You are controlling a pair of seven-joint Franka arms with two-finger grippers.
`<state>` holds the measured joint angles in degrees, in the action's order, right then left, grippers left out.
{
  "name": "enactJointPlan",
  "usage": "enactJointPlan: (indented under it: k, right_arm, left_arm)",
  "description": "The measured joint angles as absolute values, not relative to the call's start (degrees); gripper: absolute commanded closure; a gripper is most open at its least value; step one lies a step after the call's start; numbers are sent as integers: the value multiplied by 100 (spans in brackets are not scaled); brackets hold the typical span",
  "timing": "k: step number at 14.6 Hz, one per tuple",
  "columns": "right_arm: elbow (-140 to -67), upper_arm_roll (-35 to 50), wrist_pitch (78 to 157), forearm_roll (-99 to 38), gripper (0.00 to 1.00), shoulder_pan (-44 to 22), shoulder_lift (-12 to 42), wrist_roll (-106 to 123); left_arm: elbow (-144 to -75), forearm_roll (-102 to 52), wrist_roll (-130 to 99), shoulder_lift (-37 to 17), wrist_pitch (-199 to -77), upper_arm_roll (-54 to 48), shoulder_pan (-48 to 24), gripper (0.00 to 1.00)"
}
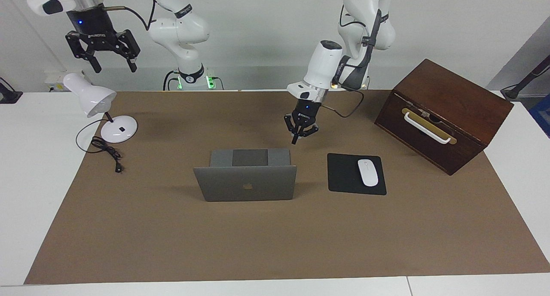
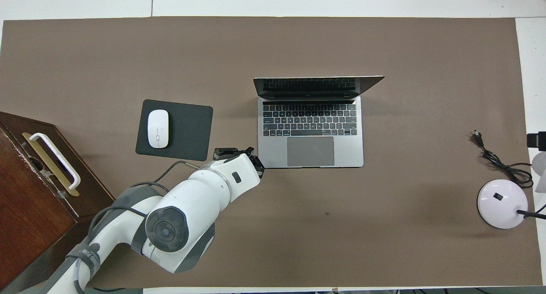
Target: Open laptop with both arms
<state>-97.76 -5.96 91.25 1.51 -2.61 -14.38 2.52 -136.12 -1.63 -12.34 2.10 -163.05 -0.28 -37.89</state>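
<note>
- The laptop (image 1: 245,182) is stood open at the middle of the table (image 1: 275,244), beside the mouse pad (image 1: 347,175).
- The left claw (image 1: 300,135) is held just above the table, near the laptop's corner nearest the robots; its fingers are fully shut, gripping nothing.
- The right claw (image 1: 112,60) is raised high over the lamp (image 1: 92,97), fingers spread wide.

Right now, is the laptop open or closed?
Open. The laptop has its lid raised roughly upright: the overhead view shows the keyboard and trackpad, and the facing view shows the lid's logo side.
</note>
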Motion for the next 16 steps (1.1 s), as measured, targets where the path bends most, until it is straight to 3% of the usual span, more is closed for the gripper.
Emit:
enactJointPlan:
  k: [3,8,11,12,13,14,16]
  right_arm:
    - [-9901,-588,9362,182,0,-261,-1311,257]
    - [-9936,-601,9599,182,0,-229,-1033,257]
    - [-9927,-598,9695,182,0,-209,-1009,257]
    - [-9915,-597,9720,182,0,-179,-980,271]
    - [-9895,-600,9742,182,0,-158,-931,300]
    - [-9882,-599,9763,182,0,-146,-878,317]
    - [-9862,-598,9788,180,0,-131,-780,324]
  left_arm:
    - [-13186,-164,-1234,510,-15027,-6,-3570,100]
    - [-11899,-163,-1232,830,-12356,32,-2826,100]
    - [-11348,-163,-1218,944,-11438,40,-2395,100]
    - [-11215,-161,-1217,949,-11242,38,-2287,83]
    - [-11091,-153,-1217,949,-11072,38,-2178,25]
    - [-10971,-146,-1217,947,-10912,38,-2061,0]
    - [-10729,-140,-1217,943,-10594,33,-1755,0]
